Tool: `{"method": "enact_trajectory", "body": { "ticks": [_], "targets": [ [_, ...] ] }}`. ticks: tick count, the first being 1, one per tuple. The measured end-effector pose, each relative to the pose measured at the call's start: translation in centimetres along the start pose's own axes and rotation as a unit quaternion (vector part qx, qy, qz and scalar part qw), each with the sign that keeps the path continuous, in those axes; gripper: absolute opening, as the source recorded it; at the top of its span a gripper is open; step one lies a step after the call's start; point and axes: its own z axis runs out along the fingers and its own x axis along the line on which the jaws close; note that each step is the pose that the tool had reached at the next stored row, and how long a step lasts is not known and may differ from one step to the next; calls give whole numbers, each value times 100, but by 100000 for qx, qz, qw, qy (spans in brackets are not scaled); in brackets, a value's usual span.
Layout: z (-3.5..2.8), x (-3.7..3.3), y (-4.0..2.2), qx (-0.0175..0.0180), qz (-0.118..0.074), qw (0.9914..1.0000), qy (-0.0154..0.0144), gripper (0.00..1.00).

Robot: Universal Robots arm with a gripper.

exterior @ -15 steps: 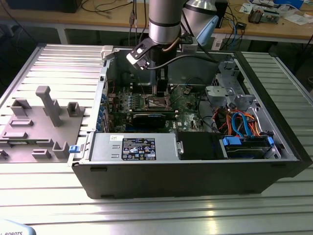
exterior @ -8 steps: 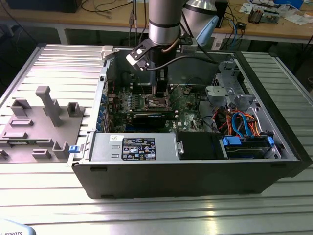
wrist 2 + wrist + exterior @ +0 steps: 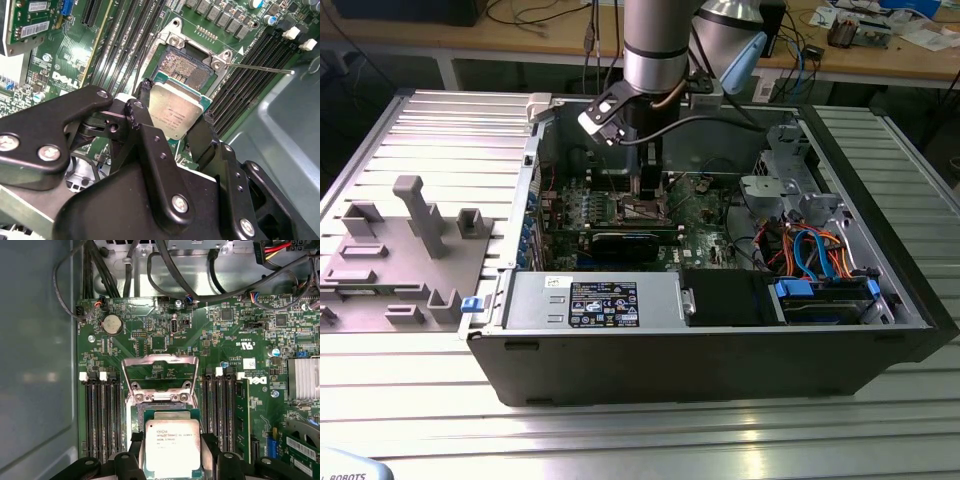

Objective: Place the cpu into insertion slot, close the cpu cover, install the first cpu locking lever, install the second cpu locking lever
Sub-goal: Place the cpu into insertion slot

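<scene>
My gripper [image 3: 175, 125] is shut on the cpu [image 3: 175, 112], a silver-topped chip with a green edge, one black finger [image 3: 142, 97] on each side. It hangs close over the insertion slot [image 3: 187, 67], whose pin field shows uncovered beyond the chip. In the first wrist view the cpu [image 3: 172, 445] sits between the fingers [image 3: 132, 452], and the cpu cover [image 3: 160, 359] stands swung open behind the slot. A thin metal locking lever [image 3: 260, 67] sticks out sideways from the slot's corner. In the exterior view the gripper [image 3: 648, 195] reaches down inside the open computer case onto the green circuit board [image 3: 705, 215].
Rows of memory slots [image 3: 100, 415] flank the socket on both sides. Black cables [image 3: 165, 275] run along the case wall behind the board. A power supply [image 3: 595, 300] and drive bay with blue and orange cables [image 3: 810, 250] fill the case front. A grey fixture plate [image 3: 410, 250] lies at the exterior view's left.
</scene>
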Motion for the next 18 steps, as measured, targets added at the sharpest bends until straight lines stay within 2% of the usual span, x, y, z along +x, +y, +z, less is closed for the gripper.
{"method": "enact_trajectory", "body": {
  "ticks": [18],
  "targets": [
    [52,-1,-45,-1,2,100000,-3,54]
  ]
}}
